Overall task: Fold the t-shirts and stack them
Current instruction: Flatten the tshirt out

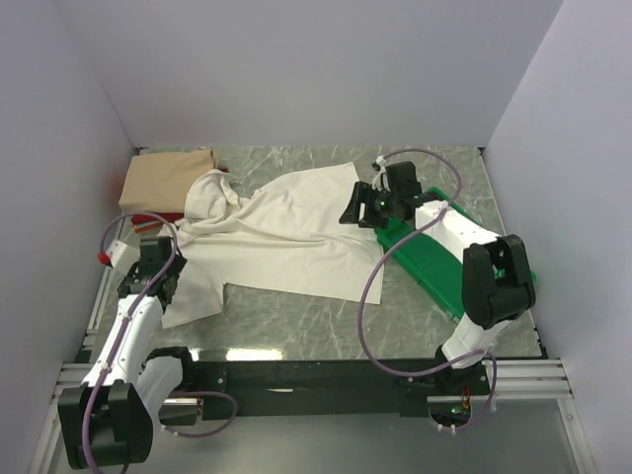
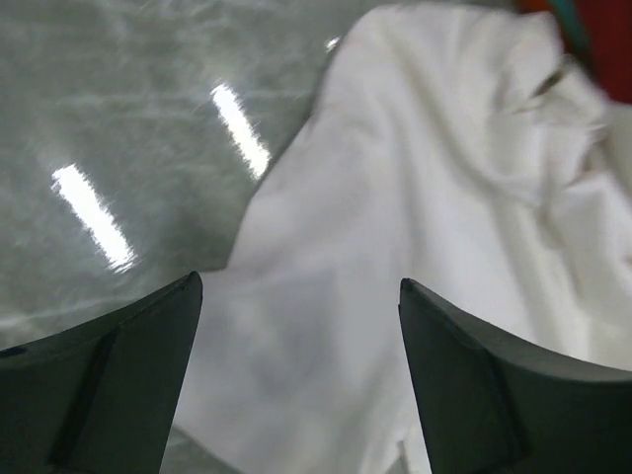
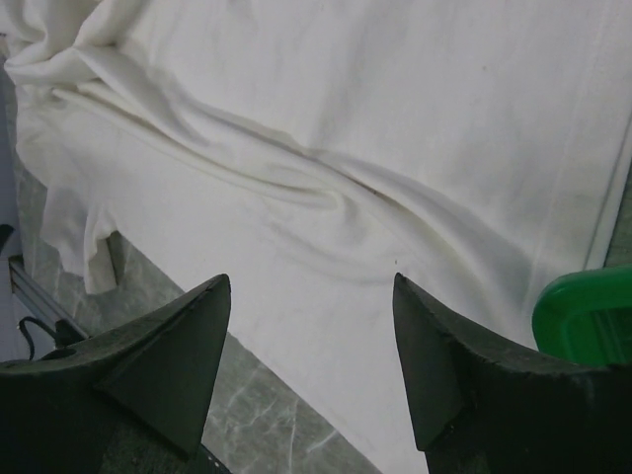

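Observation:
The large cream t-shirt lies spread and rumpled across the middle of the table. It covers part of the left wrist view and the right wrist view. A tan t-shirt lies folded at the back left, with a red t-shirt showing under its near edge. My left gripper is open and empty, just above the cream shirt's near-left sleeve. My right gripper is open and empty, over the cream shirt's right edge.
A green plastic tray lies at the right, under the right arm; its rim shows in the right wrist view. White walls close the table at the back and both sides. A metal rail runs along the near edge.

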